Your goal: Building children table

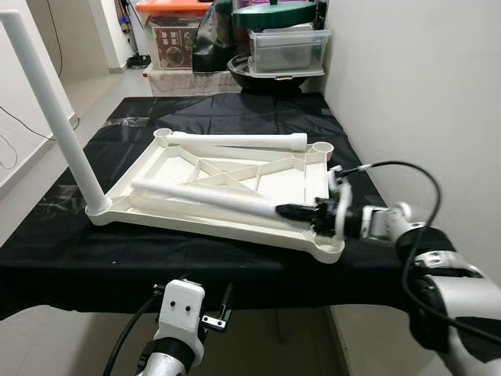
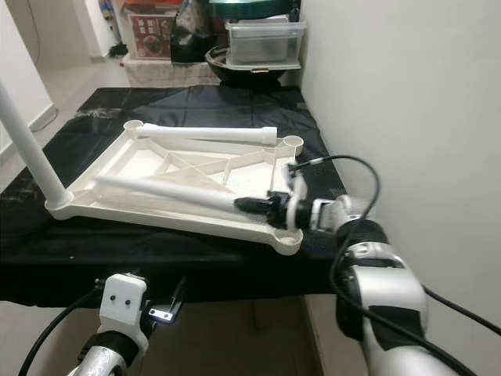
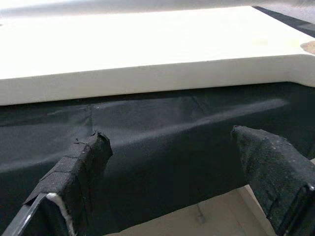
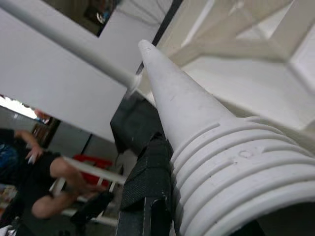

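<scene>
A white children's tabletop (image 1: 196, 222) lies upside down on the black-covered table (image 1: 235, 110). One white leg (image 1: 59, 117) stands upright in its near left corner socket. A second leg (image 1: 235, 140) lies along the far rim. A third leg (image 1: 200, 196) lies slantwise across the tabletop, and my right gripper (image 1: 301, 213) is shut on its threaded end (image 4: 231, 167) near the front right corner socket (image 1: 330, 249). One black finger (image 4: 147, 182) presses against the thread. My left gripper (image 3: 172, 142) hangs open just off the table's front edge, nothing between its fingers.
A white wall (image 1: 423, 78) runs close along the table's right side. Behind the table stand a clear plastic box (image 1: 288, 48) on a black bowl and other stacked items. A seated person (image 4: 29, 167) appears in the right wrist view, off to the table's left.
</scene>
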You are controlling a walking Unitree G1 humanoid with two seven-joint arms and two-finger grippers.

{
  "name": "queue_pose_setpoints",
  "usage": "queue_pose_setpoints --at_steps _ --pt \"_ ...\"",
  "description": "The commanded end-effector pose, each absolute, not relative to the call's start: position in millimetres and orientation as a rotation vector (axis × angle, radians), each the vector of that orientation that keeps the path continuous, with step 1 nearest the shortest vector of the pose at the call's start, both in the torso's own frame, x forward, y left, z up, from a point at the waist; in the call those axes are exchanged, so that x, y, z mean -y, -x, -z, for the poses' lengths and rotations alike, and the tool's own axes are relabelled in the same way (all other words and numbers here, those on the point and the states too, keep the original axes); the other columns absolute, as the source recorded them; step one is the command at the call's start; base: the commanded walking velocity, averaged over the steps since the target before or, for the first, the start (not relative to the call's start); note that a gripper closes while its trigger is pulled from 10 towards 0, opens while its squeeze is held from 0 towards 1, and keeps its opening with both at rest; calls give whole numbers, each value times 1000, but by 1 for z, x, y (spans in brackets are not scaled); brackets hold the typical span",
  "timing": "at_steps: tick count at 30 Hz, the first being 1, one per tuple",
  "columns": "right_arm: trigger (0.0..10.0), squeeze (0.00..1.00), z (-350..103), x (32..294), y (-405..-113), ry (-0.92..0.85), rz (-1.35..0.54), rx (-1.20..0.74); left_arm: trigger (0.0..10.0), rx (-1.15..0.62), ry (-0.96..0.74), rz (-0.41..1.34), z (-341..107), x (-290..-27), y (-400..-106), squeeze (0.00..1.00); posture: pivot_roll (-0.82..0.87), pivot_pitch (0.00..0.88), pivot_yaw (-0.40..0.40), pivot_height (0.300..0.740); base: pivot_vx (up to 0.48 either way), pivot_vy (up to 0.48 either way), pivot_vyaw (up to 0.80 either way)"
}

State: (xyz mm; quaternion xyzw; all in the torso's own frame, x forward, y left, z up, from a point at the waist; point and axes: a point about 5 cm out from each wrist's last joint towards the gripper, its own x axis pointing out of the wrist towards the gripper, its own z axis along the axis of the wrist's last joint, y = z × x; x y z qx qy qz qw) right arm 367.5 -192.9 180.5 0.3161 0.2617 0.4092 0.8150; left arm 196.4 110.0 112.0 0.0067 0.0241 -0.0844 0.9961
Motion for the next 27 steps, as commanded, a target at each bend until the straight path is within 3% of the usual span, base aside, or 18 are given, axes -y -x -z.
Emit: queue_pose_setpoints --at_steps 1,11,12,14,15,17,20,21,27 --pt "0 0 -195 198 -370 -696 -912 -467 10000 -68 -10 165 -109 -113 -196 0 -8 4 -20 740 0 0 0" --pt "0 0 -203 215 -357 -797 -1023 -383 10000 10 68 82 -130 -139 -206 0 -6 0 -13 740 0 0 0" --pt "0 0 -198 217 -353 -840 -1035 -386 10000 50 130 49 -140 -148 -212 196 -10 0 -10 740 0 0 0" --pt "0 0 -194 218 -350 -867 -1041 -389 10000 78 173 29 -146 -155 -215 196 -10 0 -10 740 0 0 0" --pt "0 0 -189 219 -346 -894 -1054 -397 10000 112 226 9 -154 -161 -219 1000 -12 0 -3 740 0 0 0" --pt "0 0 -189 219 -346 -894 -1054 -397 10000 112 226 9 -154 -161 -219 1000 -12 0 -3 740 0 0 0" --pt "0 0 -179 217 -334 -965 -1103 -406 10000 199 355 6 -175 -171 -232 1000 -18 0 5 740 0 0 0" --pt "0 0 -175 215 -328 -1001 -1124 -405 10000 238 438 20 -184 -175 -238 0 -22 0 10 740 0 0 0" --pt "0 0 -172 213 -316 -1086 -1173 -390 10000 301 643 90 -198 -180 -246 0 -26 0 17 740 0 0 0"
